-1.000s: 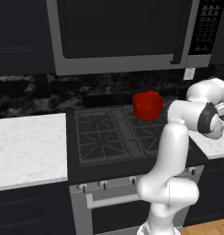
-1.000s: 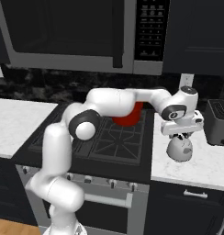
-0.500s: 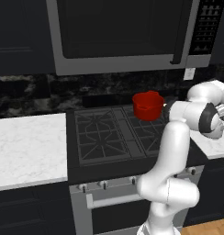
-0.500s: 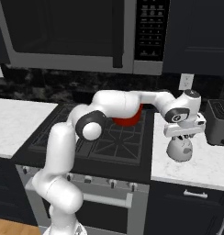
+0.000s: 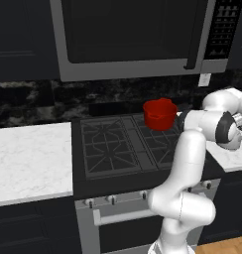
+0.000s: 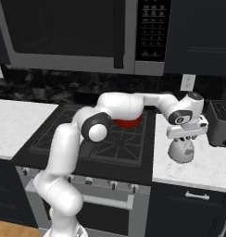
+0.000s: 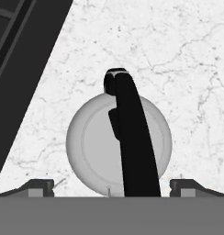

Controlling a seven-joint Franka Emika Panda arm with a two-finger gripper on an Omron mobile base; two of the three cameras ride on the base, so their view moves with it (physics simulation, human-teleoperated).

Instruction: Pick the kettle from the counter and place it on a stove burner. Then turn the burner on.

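Observation:
The small white kettle (image 6: 182, 151) stands on the white marble counter (image 6: 205, 169) just right of the cooktop. From above, in the hand view, the kettle (image 7: 93, 147) shows its round pale body and a black handle (image 7: 132, 137) running across the top. My gripper (image 6: 184, 140) hangs straight over it, close to the handle, and is open. Its fingertips (image 7: 39, 186) stand wide on either side of the kettle body, touching nothing. The stove burners (image 6: 116, 144) lie to the left of the kettle, with black grates (image 5: 113, 146).
A red pot (image 5: 160, 114) sits on the back right burner, partly behind my arm (image 6: 128, 121). A dark toaster (image 6: 220, 122) stands on the counter right of the kettle. A microwave (image 5: 128, 34) hangs over the stove. Knobs line the stove front (image 5: 110, 199).
The hand has drifted slightly right and come down closer to the kettle's top. The kettle has not moved and the jaws have stayed open.

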